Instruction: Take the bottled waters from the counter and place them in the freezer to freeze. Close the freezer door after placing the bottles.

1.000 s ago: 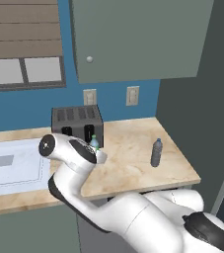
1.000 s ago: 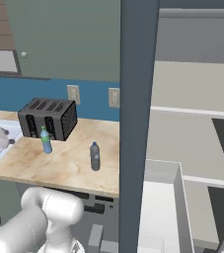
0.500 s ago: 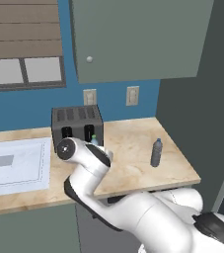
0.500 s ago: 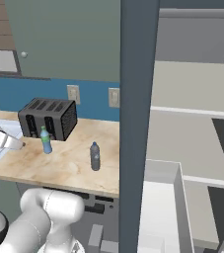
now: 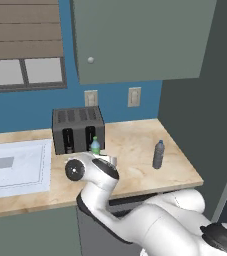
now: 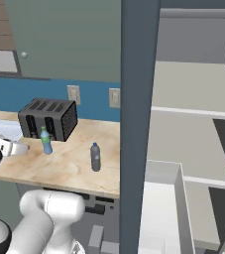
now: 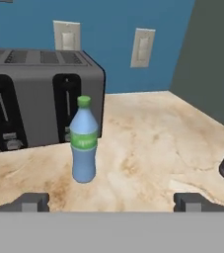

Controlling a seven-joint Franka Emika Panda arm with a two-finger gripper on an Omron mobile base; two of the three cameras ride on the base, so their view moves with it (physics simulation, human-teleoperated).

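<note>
On counter (image 7: 148,148): clear blue bottle (image 7: 84,140), green cap, upright before toaster (image 7: 29,94); claw (image 7: 112,201) wide, empty.

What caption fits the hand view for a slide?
Open end effector faces the upright blue bottle on the counter, toaster just behind it.

Arm swings right along the counter's (image 5: 135,150) front edge; gripper (image 7: 112,201) now closer to the blue bottle (image 7: 84,141).
</note>
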